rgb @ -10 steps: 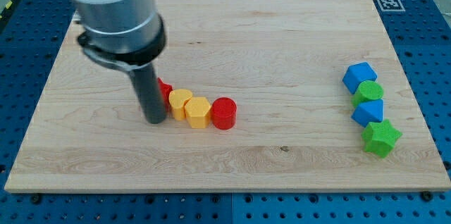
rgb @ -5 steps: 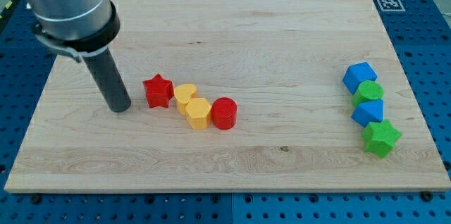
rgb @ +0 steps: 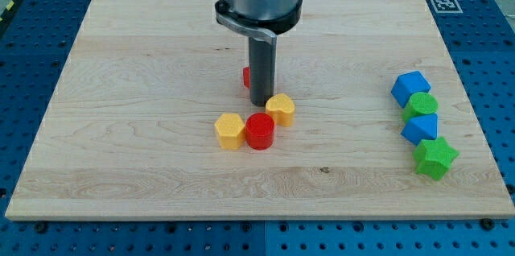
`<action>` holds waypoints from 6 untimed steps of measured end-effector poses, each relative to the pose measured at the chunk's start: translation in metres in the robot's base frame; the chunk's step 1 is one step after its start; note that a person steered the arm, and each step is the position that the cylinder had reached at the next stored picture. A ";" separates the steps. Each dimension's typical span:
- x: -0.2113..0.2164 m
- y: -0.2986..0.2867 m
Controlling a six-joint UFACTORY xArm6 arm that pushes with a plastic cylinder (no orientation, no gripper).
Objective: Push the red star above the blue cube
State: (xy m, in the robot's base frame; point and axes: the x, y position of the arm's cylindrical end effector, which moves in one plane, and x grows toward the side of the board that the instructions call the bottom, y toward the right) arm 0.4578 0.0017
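Observation:
The red star [rgb: 246,77] is mostly hidden behind my rod; only a red sliver shows at the rod's left edge, near the board's middle. My tip [rgb: 261,103] rests on the board just in front of the star and just left of a yellow heart block [rgb: 281,108]. The blue cube [rgb: 410,87] sits far to the view's right, at the top of a column of blocks.
A red cylinder [rgb: 260,131] and a yellow hexagonal block [rgb: 230,130] lie below my tip. Under the blue cube sit a green cylinder [rgb: 421,105], a blue triangular block [rgb: 420,128] and a green star [rgb: 435,158]. The wooden board [rgb: 121,39] bears everything.
My rod swung from the board's left to its middle. The red star moved right and up. The yellow heart shifted right, and the yellow hexagon and red cylinder moved slightly right.

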 end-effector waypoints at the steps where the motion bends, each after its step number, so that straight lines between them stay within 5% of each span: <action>1: -0.020 0.000; 6: -0.082 -0.060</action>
State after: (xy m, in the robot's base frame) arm 0.3755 -0.0582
